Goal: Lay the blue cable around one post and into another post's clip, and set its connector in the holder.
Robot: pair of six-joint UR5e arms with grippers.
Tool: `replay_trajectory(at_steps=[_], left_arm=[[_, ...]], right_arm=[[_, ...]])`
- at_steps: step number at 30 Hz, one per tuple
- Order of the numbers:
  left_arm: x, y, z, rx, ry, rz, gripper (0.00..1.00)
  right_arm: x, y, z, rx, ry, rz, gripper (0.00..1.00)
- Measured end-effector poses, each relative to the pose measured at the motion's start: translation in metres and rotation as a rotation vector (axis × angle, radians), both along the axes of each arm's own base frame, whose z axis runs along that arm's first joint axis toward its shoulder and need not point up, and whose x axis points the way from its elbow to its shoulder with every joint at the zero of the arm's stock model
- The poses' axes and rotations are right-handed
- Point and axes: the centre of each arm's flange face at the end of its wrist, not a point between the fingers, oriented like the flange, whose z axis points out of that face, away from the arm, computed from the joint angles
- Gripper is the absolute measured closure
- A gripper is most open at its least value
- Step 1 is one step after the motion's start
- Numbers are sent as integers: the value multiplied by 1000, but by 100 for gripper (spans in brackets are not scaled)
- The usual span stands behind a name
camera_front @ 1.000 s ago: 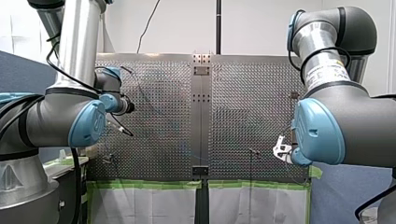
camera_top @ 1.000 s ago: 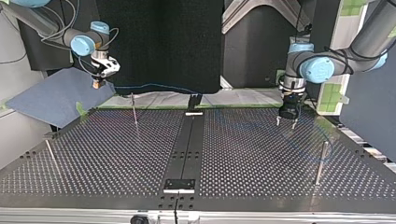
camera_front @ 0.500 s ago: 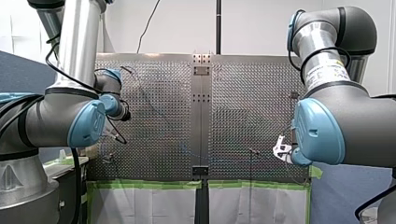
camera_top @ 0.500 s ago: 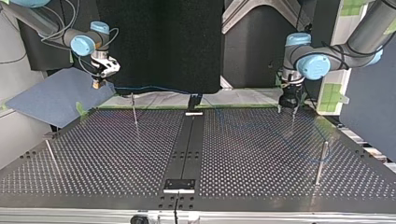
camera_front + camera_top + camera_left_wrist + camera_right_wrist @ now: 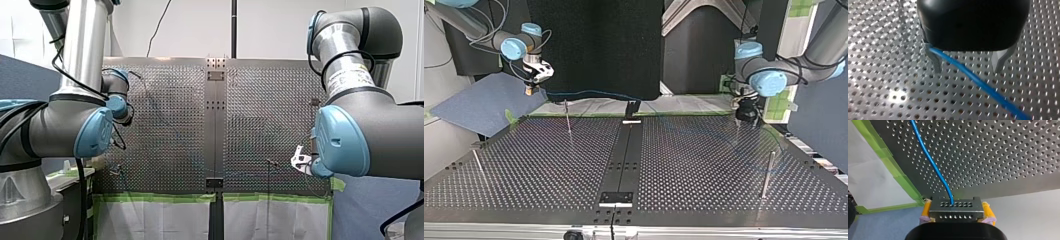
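Our right tool (image 5: pixel 956 208) has its yellow pads (image 5: pixel 926 209) closed on the grey connector (image 5: pixel 956 212), which sits just off the worktop (image 5: pixel 1003 157) past its green-taped edge (at the top view's far left). The blue cable (image 5: pixel 930 160) leaves the connector and runs over the worktop. Our left tool (image 5: pixel 967 71) has its metal fingers (image 5: pixel 935 62) spread wide. The cable slants between them, ungripped.
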Motion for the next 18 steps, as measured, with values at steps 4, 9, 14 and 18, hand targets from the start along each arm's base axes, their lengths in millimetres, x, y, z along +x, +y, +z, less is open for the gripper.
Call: replay_trajectory(at_steps=[4, 9, 14, 18], left_arm=[[-4, 4, -1, 34, 39, 27, 0], [-7, 8, -2, 82, 73, 58, 0], [-7, 13, -13, 130, 112, 87, 0], [-7, 14, -28, 161, 155, 88, 0]], right_arm=[[2, 0, 0, 1, -11, 2, 100], [3, 1, 0, -1, -15, 9, 100], [5, 1, 0, 0, -16, 13, 100], [7, 2, 0, 1, -16, 16, 100]])
